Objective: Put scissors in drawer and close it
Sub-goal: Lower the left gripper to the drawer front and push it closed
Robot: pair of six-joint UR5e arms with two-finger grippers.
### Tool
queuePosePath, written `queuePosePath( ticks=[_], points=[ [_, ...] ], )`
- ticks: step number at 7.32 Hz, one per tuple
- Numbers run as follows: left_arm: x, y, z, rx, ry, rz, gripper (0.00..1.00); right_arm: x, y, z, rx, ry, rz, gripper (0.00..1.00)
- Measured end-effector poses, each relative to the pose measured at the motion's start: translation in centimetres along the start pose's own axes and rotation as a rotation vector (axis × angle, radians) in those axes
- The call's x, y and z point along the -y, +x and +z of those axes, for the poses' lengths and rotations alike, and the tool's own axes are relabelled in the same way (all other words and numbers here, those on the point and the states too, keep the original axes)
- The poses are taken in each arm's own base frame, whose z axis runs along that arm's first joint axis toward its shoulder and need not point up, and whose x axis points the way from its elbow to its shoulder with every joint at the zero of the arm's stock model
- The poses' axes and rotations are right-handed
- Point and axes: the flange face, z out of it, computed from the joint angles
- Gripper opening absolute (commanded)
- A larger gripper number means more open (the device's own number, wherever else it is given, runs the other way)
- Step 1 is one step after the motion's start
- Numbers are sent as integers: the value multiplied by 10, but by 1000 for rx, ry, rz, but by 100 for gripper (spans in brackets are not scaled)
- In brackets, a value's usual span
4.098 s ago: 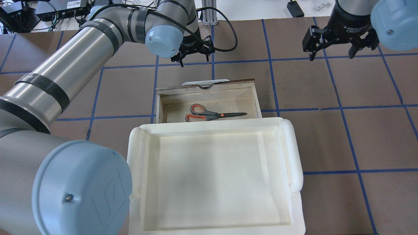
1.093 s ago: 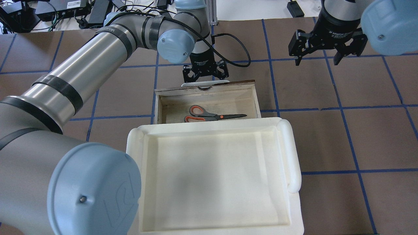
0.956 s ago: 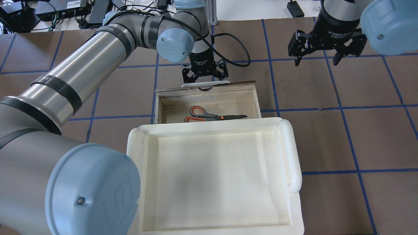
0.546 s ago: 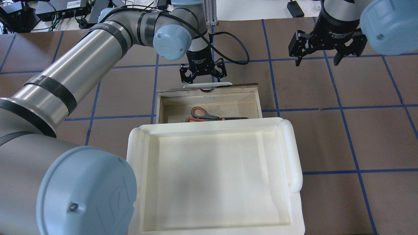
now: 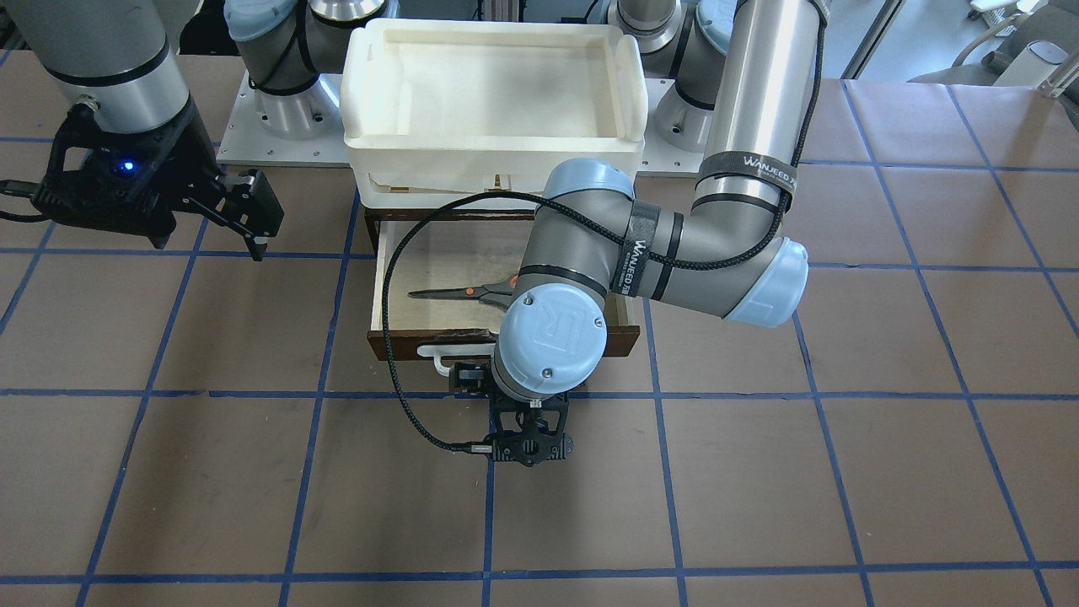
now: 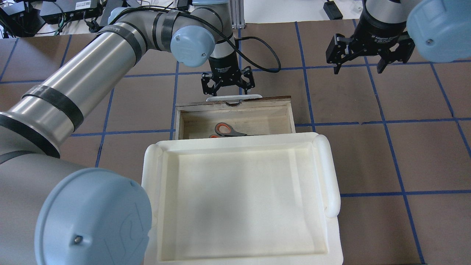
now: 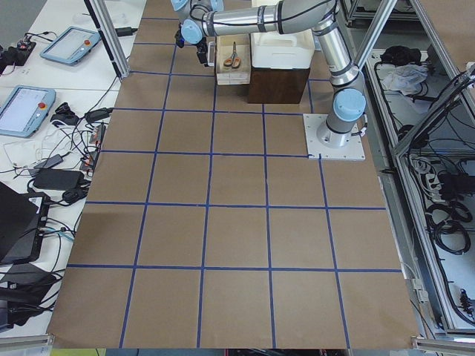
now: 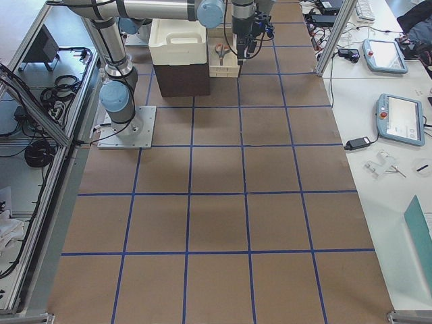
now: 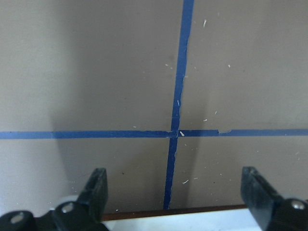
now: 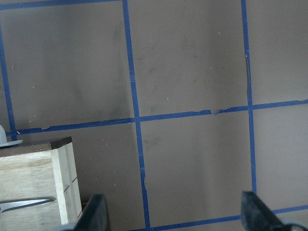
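Observation:
The drawer (image 6: 235, 118) stands partly open under the white tray, with its dark front and white handle (image 6: 233, 97) facing away from me. The scissors (image 6: 228, 130) lie inside, half hidden by the tray's rim; they also show in the front view (image 5: 459, 292). My left gripper (image 6: 227, 90) is open and empty, pointing down just beyond the handle. In the left wrist view its fingers (image 9: 96, 192) stand wide apart with the handle (image 9: 178, 222) at the bottom edge between them. I cannot tell whether it touches the handle. My right gripper (image 6: 358, 70) is open and empty, far to the right.
The white tray (image 6: 331, 173) sits on a dark brown cabinet (image 7: 278, 81) that holds the drawer. The brown table has a blue tape grid. The drawer's corner (image 10: 29, 183) shows at the lower left of the right wrist view.
My left gripper came from close by to the handle. The drawer has slid a little further under the tray, which now hides more of the scissors. The right gripper shifted slightly.

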Motion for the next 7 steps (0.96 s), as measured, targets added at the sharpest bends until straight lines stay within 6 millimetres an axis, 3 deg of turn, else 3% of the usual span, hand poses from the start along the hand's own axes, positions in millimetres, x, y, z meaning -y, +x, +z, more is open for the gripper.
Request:
queuePosePath(
  ticks=[7],
  points=[
    [-18, -2, 0, 25, -70, -7, 100, 1, -1, 1, 10, 0, 4, 100]
  ],
)
